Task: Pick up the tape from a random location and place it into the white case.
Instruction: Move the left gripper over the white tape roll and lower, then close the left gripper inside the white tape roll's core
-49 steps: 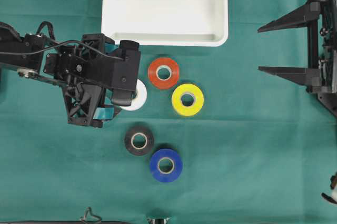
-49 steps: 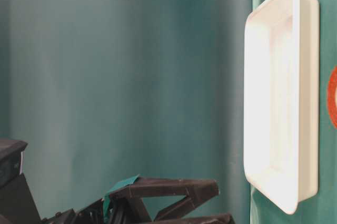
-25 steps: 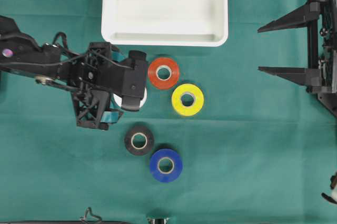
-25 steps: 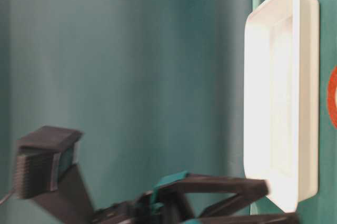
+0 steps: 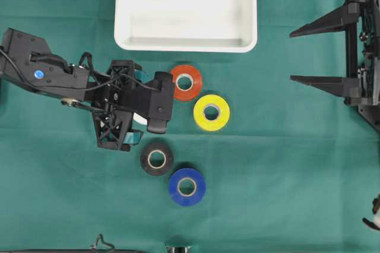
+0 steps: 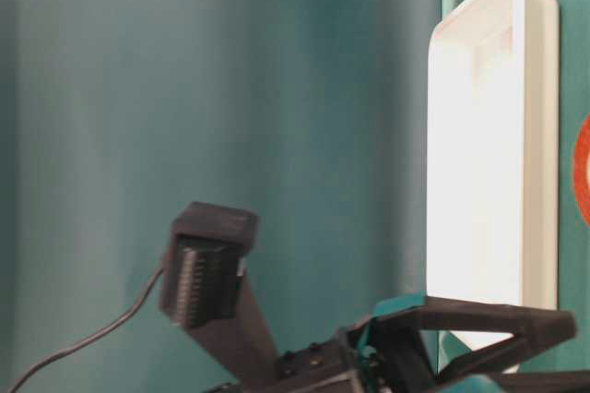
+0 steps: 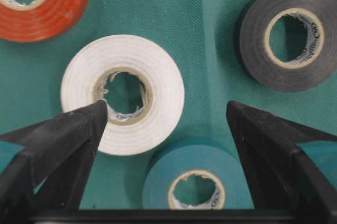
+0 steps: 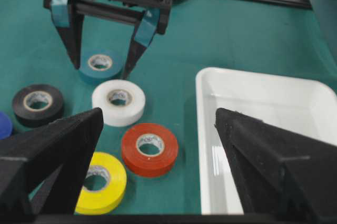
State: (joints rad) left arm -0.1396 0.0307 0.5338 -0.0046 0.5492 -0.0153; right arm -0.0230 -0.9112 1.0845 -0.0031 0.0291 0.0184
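A: Left gripper point(image 8: 100, 58) status?
B: Spread wide, nothing grasped. Pointing down over the teal tape roll point(image 7: 190, 182), one finger either side of it; can't tell if the tips touch anything. In the wrist view the left finger point(image 7: 68, 134) overlaps the white tape roll's point(image 7: 122, 94) edge.
A: Other rolls, going left to right?
B: On the green tabletop point(image 5: 285, 164): black roll point(image 5: 157, 158) just below the gripper, blue roll point(image 5: 187, 186) touching or nearly touching it lower right, red roll point(image 5: 185, 82) beside the wrist camera, yellow roll point(image 5: 211, 112) just right of red. All lying flat.
A: White case point(image 5: 122, 27)?
B: Top centre of the tabletop, above the rolls, no tape in it. Red roll is nearest, apart from the rim.
A: Right gripper point(image 5: 297, 54)?
B: Far right edge, released, fingers wide apart, holding nothing, well apart from every roll.
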